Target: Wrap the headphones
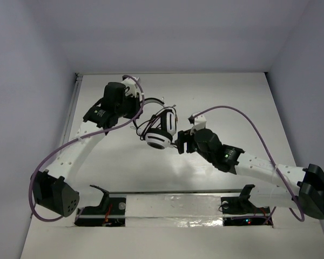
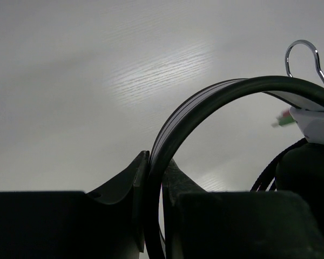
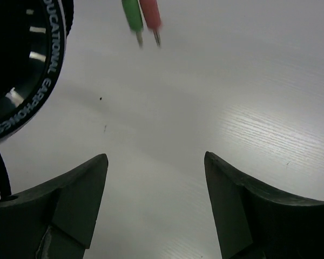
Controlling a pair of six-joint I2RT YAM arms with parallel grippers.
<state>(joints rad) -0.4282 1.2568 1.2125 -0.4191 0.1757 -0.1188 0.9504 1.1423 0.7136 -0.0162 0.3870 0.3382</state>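
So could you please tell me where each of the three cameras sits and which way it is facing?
Top external: above and behind the bases, looking down on the table, both arms and the headphones.
Left wrist: on the left gripper, facing the table, fingers clamped on the headband.
Right wrist: on the open right gripper, facing the table, near an earcup.
All three show the headphones.

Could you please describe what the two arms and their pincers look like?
Both arms have white perforated links with black joint housings and black bases. A thin purple cable loops along each. The right arm shows a small green light. The left pincer and right pincer have matte black, wedge-shaped fingers.
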